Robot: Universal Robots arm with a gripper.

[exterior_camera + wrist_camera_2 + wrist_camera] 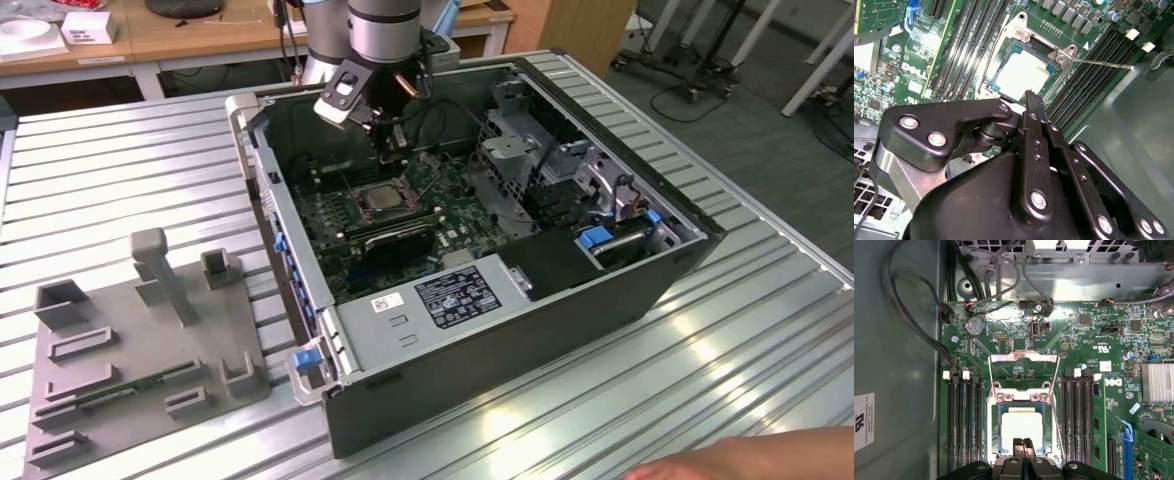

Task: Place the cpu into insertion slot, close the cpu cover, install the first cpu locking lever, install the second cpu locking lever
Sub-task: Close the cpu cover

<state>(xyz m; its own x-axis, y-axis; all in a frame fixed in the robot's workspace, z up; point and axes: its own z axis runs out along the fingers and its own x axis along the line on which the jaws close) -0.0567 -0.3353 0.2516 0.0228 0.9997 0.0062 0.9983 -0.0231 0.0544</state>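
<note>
The cpu [1021, 426] shows its pale metal face in the insertion slot [995, 430] on the green motherboard, in both wrist views [1021, 75]. The silvery cpu cover [1021, 396] stands open at one end of the socket. Thin wire locking levers [991, 375] rise from the socket's sides, and one lever [1104, 64] sticks out sideways over the memory slots. My gripper [1022, 442] hovers just over the chip's edge with its two black fingertips [1030, 97] pressed together and nothing between them. In the exterior view the gripper [390, 150] hangs inside the open case, a little behind the socket [380, 200].
Long black memory slots [965, 420] flank the socket on both sides. A grey power supply box [447, 295] fills the case's front, and a metal drive cage [514, 150] stands to the exterior view's right. A grey fixture tray [134, 340] lies beside the case. A hand [761, 460] rests at the table's near corner.
</note>
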